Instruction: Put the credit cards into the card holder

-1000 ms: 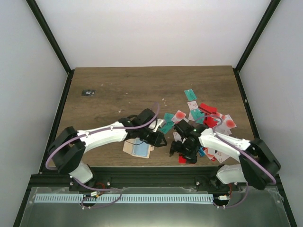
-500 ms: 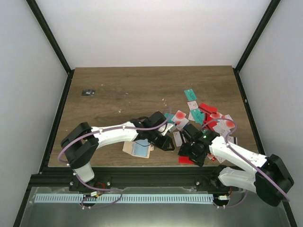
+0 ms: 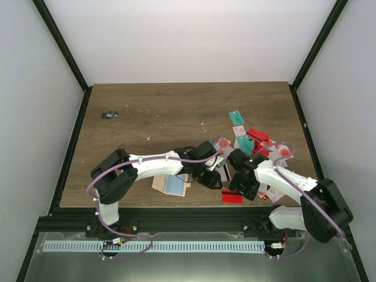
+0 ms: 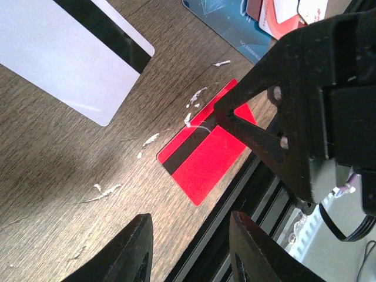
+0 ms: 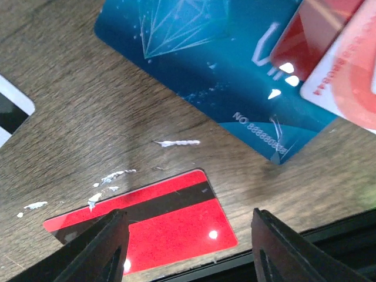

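A red credit card (image 5: 158,226) with a black stripe lies flat by the table's front edge (image 3: 232,197). My right gripper (image 5: 191,249) hangs open just over it. Its left finger is above the card and its right finger is past the card's end. In the left wrist view my left gripper (image 4: 191,252) is open and empty over the table edge, just short of the same red card (image 4: 205,155). The right gripper's black body (image 4: 311,106) is close behind that card. The beige card holder (image 3: 170,185) lies open to the left with a blue card on it.
A white card with a black stripe (image 4: 70,53) lies beside the red one. A blue card (image 5: 217,64) and a pile of teal, red and white cards (image 3: 252,141) spread to the right. A small dark object (image 3: 109,115) sits far left. The black frame rail borders the front edge.
My left arm has stretched rightward from the card holder toward the red card. My right gripper has shifted slightly right over that card, and its jaws have narrowed.
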{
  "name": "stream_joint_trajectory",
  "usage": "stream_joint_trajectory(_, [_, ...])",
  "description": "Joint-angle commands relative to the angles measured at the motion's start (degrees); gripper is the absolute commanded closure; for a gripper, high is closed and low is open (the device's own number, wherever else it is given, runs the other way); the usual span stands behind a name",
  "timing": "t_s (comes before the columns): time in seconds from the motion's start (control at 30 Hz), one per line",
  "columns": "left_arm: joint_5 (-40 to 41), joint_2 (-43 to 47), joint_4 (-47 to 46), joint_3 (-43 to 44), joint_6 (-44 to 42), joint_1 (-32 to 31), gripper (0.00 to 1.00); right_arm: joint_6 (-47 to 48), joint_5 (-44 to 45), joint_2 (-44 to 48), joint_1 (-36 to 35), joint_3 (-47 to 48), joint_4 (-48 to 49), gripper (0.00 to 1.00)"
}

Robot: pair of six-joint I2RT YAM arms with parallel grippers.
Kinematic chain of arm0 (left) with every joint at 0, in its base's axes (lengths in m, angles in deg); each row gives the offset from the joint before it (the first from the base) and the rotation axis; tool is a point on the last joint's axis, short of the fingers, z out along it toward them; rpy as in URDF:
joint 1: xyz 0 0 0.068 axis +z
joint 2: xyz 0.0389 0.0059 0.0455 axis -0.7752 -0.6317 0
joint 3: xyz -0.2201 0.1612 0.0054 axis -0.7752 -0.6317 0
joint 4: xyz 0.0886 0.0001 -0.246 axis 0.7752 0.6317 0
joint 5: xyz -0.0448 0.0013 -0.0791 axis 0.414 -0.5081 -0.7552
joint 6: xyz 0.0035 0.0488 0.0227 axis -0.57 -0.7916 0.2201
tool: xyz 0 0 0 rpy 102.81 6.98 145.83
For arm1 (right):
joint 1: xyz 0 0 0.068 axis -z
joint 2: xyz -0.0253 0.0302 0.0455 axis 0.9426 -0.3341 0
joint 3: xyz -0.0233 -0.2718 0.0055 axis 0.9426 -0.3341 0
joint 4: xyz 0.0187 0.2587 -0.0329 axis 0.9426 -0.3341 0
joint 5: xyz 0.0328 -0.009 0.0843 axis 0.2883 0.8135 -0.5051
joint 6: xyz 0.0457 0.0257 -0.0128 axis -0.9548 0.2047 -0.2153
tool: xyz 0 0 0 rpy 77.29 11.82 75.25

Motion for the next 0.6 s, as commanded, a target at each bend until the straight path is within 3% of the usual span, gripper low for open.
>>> stream_joint_trajectory(0.0, [2.2,1.7,1.0,-0.9,-1.2,-0.1,0.62,3.4,-3.2,-2.3,0.2,-0.7,4.9,0.43])
stream_joint_trajectory(0.57, [6.2,9.1,-0.2,-10.0,0.4,0.8,0.62,-0.3,-19.5,-8.9,-5.5,-1.6,17.2,0.43])
